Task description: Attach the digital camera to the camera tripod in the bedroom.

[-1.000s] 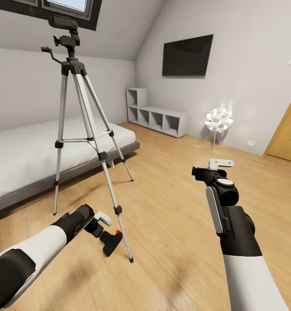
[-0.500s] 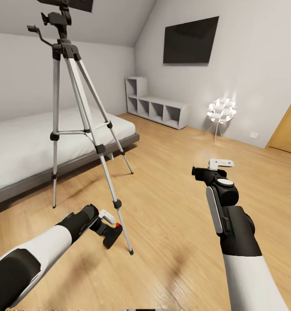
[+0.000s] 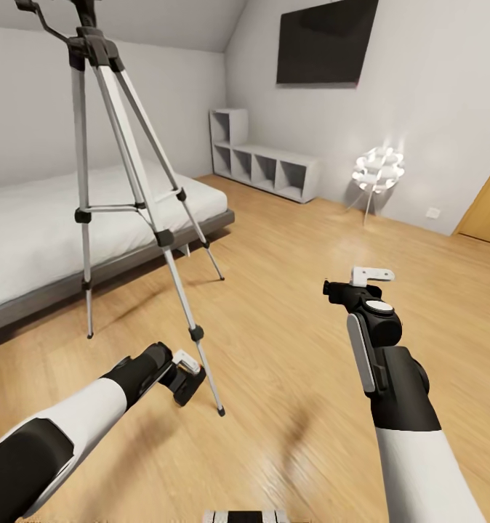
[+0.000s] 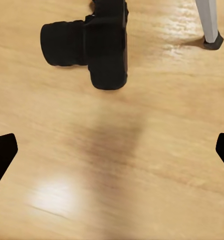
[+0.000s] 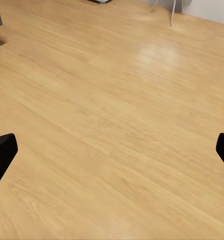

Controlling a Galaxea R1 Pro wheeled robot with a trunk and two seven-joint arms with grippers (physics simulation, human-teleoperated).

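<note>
The digital camera (image 3: 190, 386), a small black box, lies on the wood floor beside the near foot of the camera tripod (image 3: 142, 181). The tripod stands tall on silver legs in front of the bed, its head cut off by the picture's top edge. My left gripper (image 3: 181, 367) hangs just above the camera. In the left wrist view my left gripper (image 4: 113, 154) is open with bare floor between its fingertips, and the camera (image 4: 92, 45) and a tripod foot (image 4: 210, 31) lie beyond them. My right gripper (image 3: 355, 285) is held up over open floor. The right wrist view shows it (image 5: 113, 152) open and empty.
A grey bed (image 3: 34, 232) with a white mattress stands behind the tripod. At the far wall are a low grey cube shelf (image 3: 267, 168), a dark wall screen (image 3: 325, 45) and a lit white floor lamp (image 3: 378, 165). A wooden door (image 3: 488, 211) is at the right.
The head view has tilted down, so the whole scene has slid up. My left gripper has come closer over the camera and now hides its red button. The right arm has not moved.
</note>
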